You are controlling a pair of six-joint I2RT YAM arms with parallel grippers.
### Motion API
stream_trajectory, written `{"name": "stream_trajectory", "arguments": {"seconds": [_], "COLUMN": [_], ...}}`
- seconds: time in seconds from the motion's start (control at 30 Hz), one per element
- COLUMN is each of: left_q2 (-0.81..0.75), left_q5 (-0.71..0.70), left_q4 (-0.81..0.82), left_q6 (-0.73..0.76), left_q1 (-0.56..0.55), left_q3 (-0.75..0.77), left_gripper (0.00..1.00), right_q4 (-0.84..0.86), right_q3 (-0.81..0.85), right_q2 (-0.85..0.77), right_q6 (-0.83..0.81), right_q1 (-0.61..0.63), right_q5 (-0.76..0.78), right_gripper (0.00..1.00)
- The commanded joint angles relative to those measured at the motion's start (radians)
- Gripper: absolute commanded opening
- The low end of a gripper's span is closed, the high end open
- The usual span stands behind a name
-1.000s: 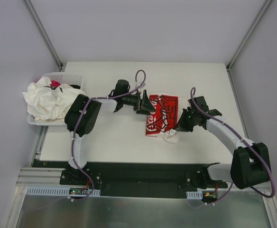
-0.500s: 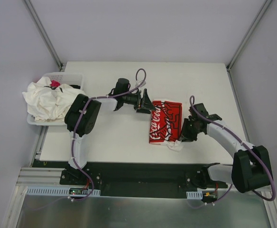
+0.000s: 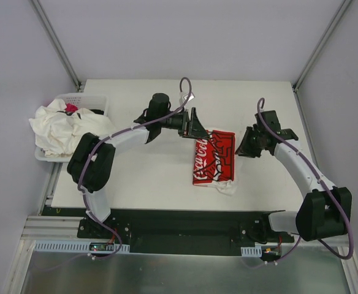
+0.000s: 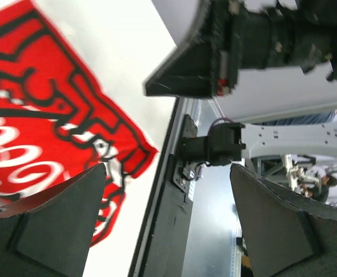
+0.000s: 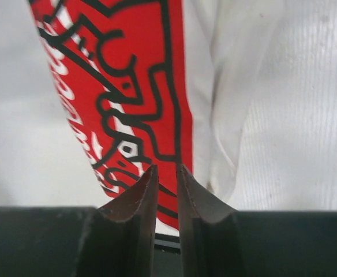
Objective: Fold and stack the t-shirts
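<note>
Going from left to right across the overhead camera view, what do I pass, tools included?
pile of off-white t-shirts heaped in the basket → left tool → folded red-printed t-shirt → right tool

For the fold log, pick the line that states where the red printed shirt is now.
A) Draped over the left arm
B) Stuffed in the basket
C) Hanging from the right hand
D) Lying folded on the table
D: the red printed shirt lies folded on the table, with the left hand open at its far edge and the right hand off to its side. The basket holds mostly off-white shirts.
</note>
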Motion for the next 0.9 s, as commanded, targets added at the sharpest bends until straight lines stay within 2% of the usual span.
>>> {"name": "stream_trajectory", "arguments": {"seconds": [0.0, 0.2, 0.43, 0.87], "left_q2": [-0.104, -0.107, -0.011, 0.159], "left_q5": [-0.056, -0.093, -0.073, -0.027], "left_q4": [-0.035, -0.035, -0.015, 0.118], "left_q6": [0.052, 0.064, 0.055, -0.027], "left_q1": [-0.085, -0.172, -0.232, -0.26], "left_q3": [-0.047, -0.126, -0.112, -0.127], "left_gripper": [0.87, 0.87, 0.87, 0.87], "right_q4": [0.075, 0.124, 0.144, 0.103], "right_q3": [0.023, -0.146, -0.285, -0.322], "right_q2": [-0.009, -0.076, -0.165, -0.093], "right_q6": [0.044, 0.114, 0.132, 0.078], "right_q1": [0.006, 0.107, 0.118, 0.117], "right_q5": [-0.094, -0.141, -0.144, -0.11], "right_gripper": [0.19, 0.14, 0.11, 0.11]}}
